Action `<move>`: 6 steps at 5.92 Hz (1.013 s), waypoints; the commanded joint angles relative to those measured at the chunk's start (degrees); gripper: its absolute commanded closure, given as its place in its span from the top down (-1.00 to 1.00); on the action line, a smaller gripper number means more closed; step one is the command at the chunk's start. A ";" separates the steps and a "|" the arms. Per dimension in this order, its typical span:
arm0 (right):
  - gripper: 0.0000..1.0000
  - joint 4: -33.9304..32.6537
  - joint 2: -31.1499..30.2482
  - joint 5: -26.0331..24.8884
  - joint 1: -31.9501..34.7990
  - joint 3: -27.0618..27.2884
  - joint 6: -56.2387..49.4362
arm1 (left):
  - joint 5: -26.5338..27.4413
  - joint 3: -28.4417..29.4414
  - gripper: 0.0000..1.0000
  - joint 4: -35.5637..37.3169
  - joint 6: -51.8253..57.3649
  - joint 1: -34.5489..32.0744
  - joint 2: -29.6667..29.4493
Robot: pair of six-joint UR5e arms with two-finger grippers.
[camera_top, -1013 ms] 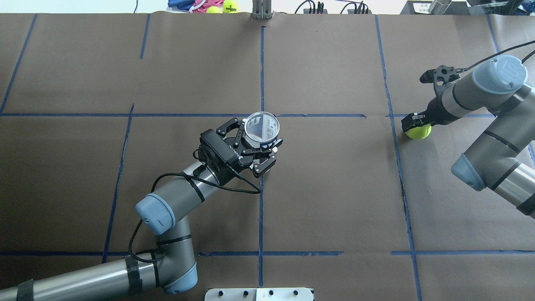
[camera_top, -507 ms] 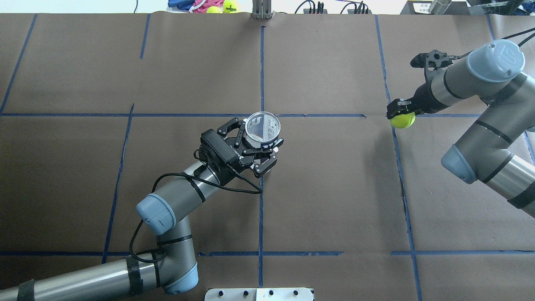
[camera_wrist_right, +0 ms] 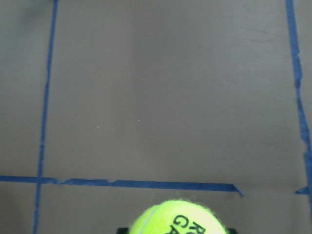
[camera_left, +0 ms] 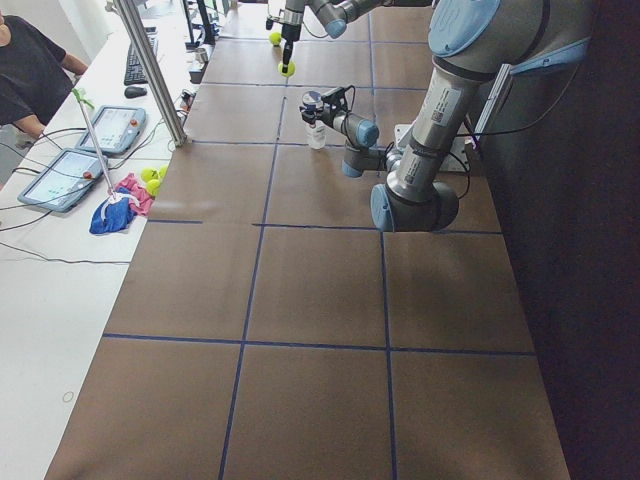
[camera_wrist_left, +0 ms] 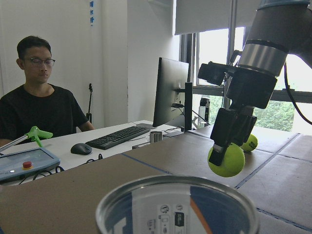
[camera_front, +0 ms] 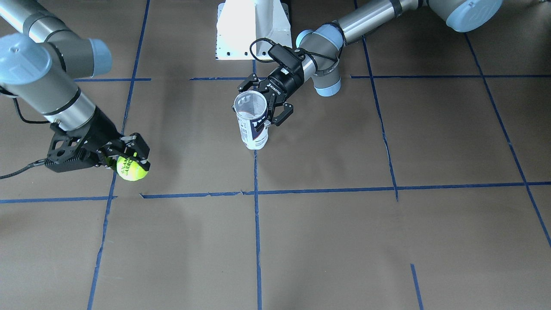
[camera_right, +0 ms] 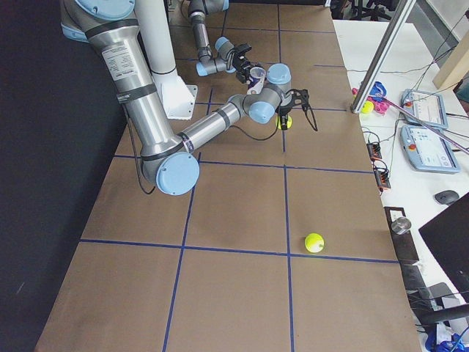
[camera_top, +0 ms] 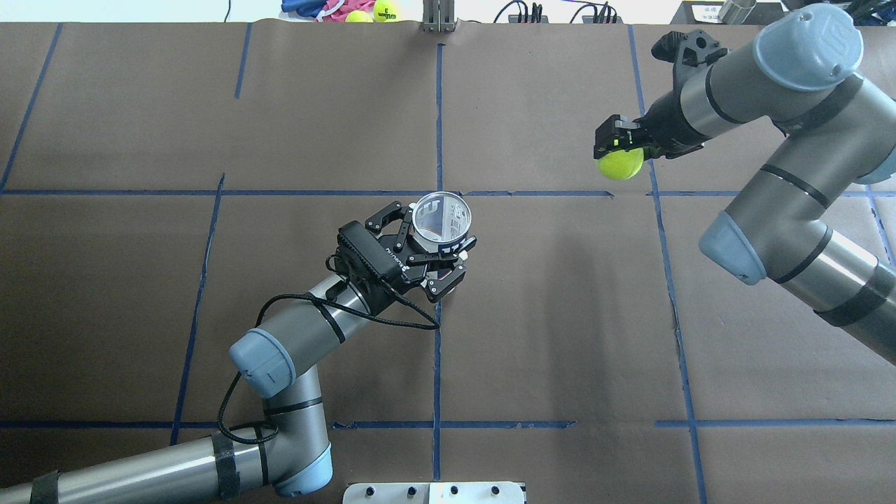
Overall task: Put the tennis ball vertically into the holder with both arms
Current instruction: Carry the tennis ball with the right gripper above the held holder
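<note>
The holder, a clear can with a white and navy label, stands upright with its open mouth up near the table's middle. My left gripper is shut on its side and also shows in the front view. The can's rim fills the bottom of the left wrist view. My right gripper is shut on the yellow-green tennis ball and holds it above the table, well to the right of the can. The ball's black lettering shows in the right wrist view.
A second tennis ball lies on the table near the robot's right end. More balls and cloth lie beyond the far edge by a metal post. An operator sits at a desk. The white pedestal stands at the table's near edge.
My right gripper has lifted the tennis ball off the table and carried it leftward and farther back, closer to the can. The left gripper and the can have turned only slightly.
</note>
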 commanded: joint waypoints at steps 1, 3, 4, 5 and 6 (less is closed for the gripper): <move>-0.77 -10.95 7.97 -0.12 -3.24 7.44 11.00 | 1.14 0.12 0.68 -1.15 -0.02 0.69 0.37; -0.71 -11.24 12.38 -3.17 -8.59 11.32 23.05 | 1.24 0.12 0.68 -2.03 -0.02 1.31 0.28; -0.69 -12.20 13.62 -6.51 -11.67 12.21 25.37 | 1.32 0.12 0.68 -2.82 0.07 1.48 0.37; -0.65 -18.65 16.42 -9.41 -14.31 13.00 25.48 | 1.32 0.12 0.68 -2.83 0.07 1.48 0.54; -0.63 -19.50 16.44 -12.40 -16.77 13.09 25.49 | 1.32 0.12 0.68 -2.83 0.07 1.48 0.55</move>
